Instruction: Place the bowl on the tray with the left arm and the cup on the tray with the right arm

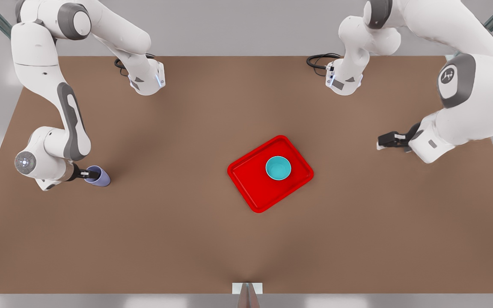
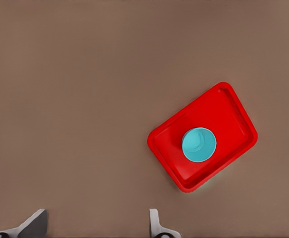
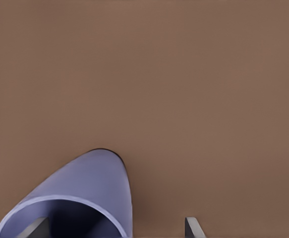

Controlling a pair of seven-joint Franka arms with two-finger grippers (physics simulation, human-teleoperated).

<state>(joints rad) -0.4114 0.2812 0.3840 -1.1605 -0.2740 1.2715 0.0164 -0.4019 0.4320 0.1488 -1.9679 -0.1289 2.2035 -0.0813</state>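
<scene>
Lavender and seemingly light, rigid and smooth, the cup point(image 1: 99, 176) is standing at the front view's lower left with the open right gripper point(image 1: 92, 174) straddling its rim wall, while the empty, spread left gripper point(image 1: 383, 141) is waiting at right, the bowl point(image 1: 278, 167) sitting on the tray point(image 1: 250, 188).

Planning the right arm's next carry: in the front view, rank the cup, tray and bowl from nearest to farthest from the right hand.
1. Cup, at the right hand, front view's left.
2. Tray, mid-table.
3. Bowl, on the tray's far side.
</scene>
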